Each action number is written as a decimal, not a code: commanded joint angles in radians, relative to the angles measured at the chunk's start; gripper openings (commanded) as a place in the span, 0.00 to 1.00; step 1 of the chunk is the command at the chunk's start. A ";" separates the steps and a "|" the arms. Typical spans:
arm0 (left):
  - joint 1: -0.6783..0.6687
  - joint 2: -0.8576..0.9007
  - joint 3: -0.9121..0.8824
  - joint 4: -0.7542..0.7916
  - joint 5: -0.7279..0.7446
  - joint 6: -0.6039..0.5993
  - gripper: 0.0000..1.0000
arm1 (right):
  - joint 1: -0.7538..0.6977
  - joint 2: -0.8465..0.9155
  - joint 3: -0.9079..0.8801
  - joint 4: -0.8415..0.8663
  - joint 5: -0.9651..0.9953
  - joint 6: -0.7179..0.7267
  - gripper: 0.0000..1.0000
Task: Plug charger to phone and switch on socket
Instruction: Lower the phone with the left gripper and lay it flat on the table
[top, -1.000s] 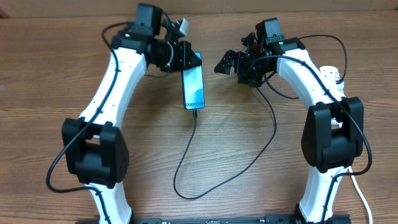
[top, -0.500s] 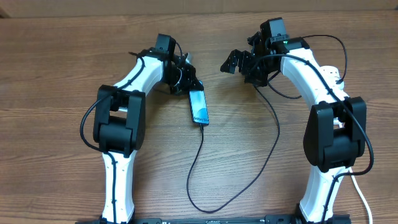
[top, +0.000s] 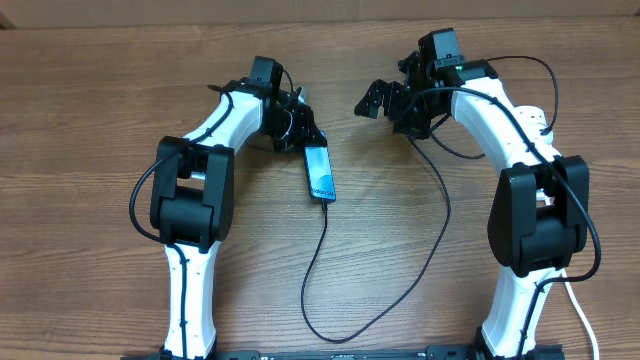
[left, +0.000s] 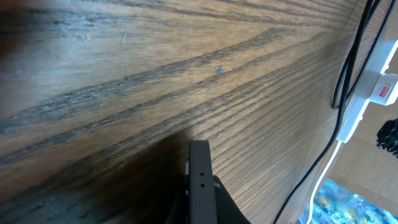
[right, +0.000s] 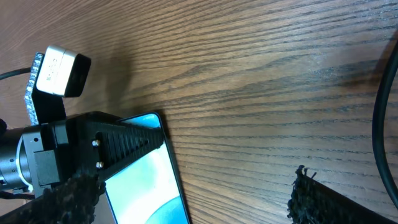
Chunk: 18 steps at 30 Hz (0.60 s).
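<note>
The phone (top: 320, 175), with a teal-blue screen, lies slanted at the table's middle. It also shows in the right wrist view (right: 146, 180). My left gripper (top: 298, 135) is shut on the phone's top end, with a ribbed finger across its corner. The charger cable (top: 325, 240) runs from the phone's lower end, loops toward the front edge, then climbs to the right arm. The socket (top: 541, 120) is mostly hidden behind my right arm. In the left wrist view it (left: 372, 74) shows a white plug with a red label. My right gripper (top: 378, 100) is open and empty, to the right of the phone.
The power strip's thick white cord (top: 582, 322) runs off the front right corner. The cable loop (top: 340, 335) lies near the front edge between the two arm bases. The wooden table (top: 90, 120) is bare at the far left.
Over the last second my left arm has swung round, and the phone has moved down and right with the cable trailing. Nothing has moved in the last half second.
</note>
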 joint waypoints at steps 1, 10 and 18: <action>-0.013 -0.002 -0.001 0.002 0.019 -0.014 0.11 | -0.004 0.002 0.010 0.001 0.010 -0.003 1.00; -0.013 -0.002 -0.001 -0.031 -0.031 -0.014 0.15 | -0.004 0.002 0.010 0.002 0.010 -0.003 1.00; -0.013 -0.002 -0.001 -0.044 -0.033 -0.014 0.19 | -0.004 0.002 0.010 0.002 0.010 -0.003 1.00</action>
